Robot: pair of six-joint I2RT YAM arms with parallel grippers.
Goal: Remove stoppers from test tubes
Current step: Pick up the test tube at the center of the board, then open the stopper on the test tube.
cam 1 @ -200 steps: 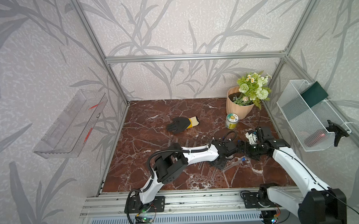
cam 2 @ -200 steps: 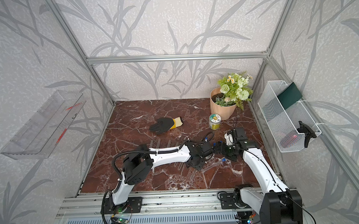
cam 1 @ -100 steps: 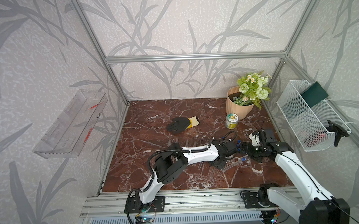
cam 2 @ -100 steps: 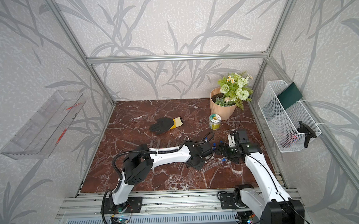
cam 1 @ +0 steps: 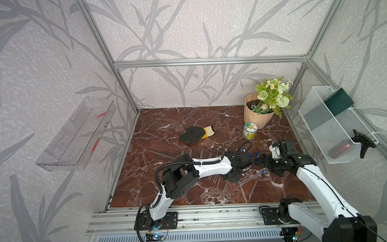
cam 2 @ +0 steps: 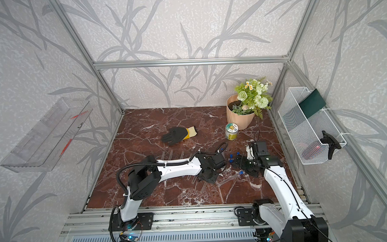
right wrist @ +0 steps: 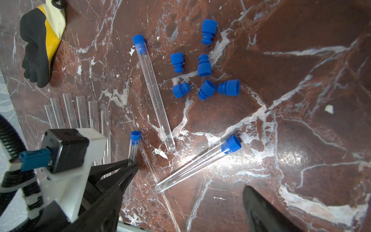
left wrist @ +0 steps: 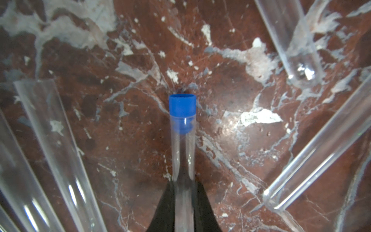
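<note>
Left end effector (left wrist: 184,186) pinches a stoppered test tube (left wrist: 183,152), right end effector (cam 1: 261,161) wide open; pulling could slide the tube free.

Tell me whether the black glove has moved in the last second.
No. The black glove lies in the same spot, with the same gap to the small can and the flower pot as before.
</note>
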